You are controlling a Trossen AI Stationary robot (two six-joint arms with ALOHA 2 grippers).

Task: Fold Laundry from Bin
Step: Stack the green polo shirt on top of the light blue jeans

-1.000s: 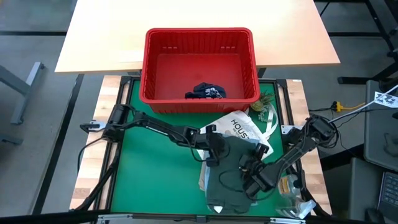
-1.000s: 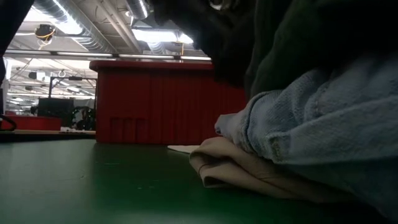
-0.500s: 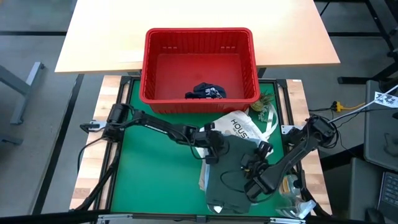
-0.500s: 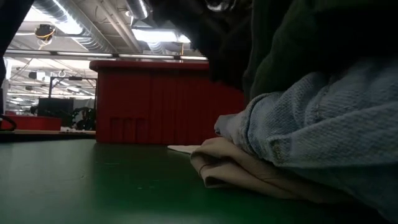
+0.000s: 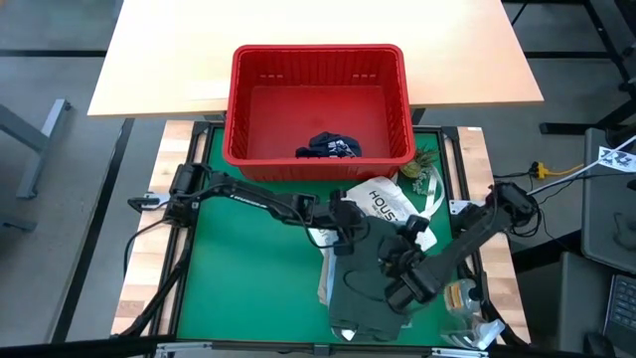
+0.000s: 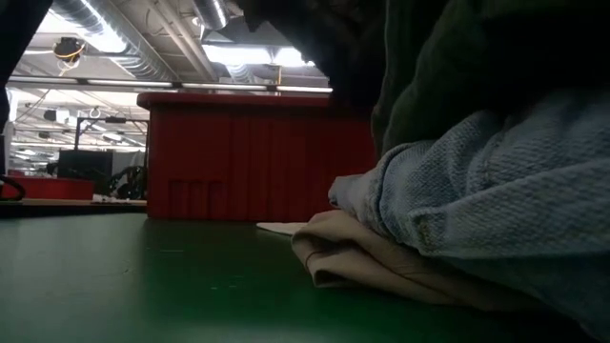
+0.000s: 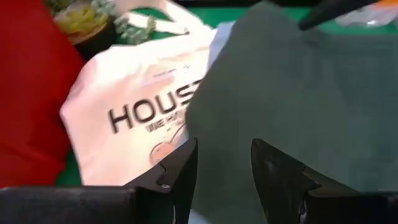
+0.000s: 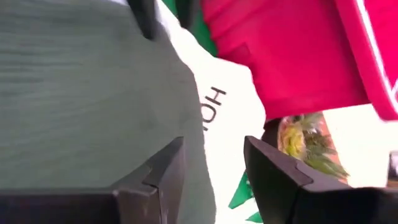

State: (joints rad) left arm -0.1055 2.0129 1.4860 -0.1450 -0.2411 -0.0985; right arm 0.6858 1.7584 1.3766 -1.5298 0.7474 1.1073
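From above, the dark olive-green garment (image 5: 373, 273) lay long toward the table's near edge, left gripper (image 5: 343, 221) at its far-left corner, right gripper (image 5: 405, 261) nearer its middle. Navy shorts (image 5: 328, 148) sat in the red bin (image 5: 237, 104). Both wrist views showed jaws apart above olive cloth; the tote bag (image 7: 134, 118) read "HOUS".

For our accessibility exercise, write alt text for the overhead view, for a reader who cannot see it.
Two dark robot arms reach over a dark olive-green garment on a green mat, the left gripper and right gripper both open above it. A white tote bag lies beside it; behind, a red bin holds navy shorts.
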